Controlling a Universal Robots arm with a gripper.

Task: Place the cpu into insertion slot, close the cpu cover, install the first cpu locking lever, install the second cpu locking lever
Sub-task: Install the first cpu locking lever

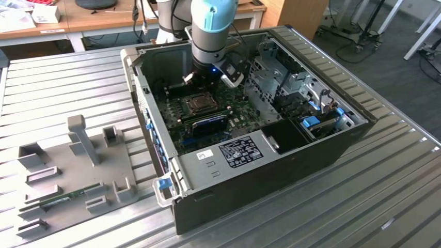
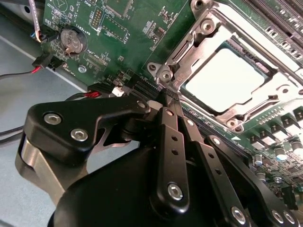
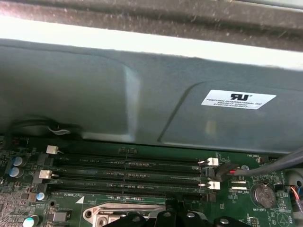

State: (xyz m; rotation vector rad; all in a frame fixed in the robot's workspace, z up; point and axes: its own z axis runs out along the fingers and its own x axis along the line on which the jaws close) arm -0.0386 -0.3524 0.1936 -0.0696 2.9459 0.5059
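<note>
In the exterior view my gripper (image 1: 205, 82) reaches down into the open computer case, just behind the insertion slot (image 1: 200, 104) on the green board. The second wrist view shows the black fingers pressed together, and the gripper (image 2: 168, 97) is shut with nothing visibly held. Its tip sits at the corner of the insertion slot (image 2: 163, 74). The cpu (image 2: 226, 80) lies flat inside the slot, its top glaring pale. The silvery cpu cover (image 2: 195, 47) lies down around it as a frame. I cannot tell how the locking levers stand.
Long black memory slots (image 3: 132, 172) run beside the socket, below the grey case wall (image 3: 94, 94). A coin battery (image 2: 72, 40) and red-black wires sit near the gripper. Drive cages (image 1: 289, 88) fill the case's right. A grey fixture (image 1: 69, 175) with a green memory stick (image 1: 65, 199) lies on the table.
</note>
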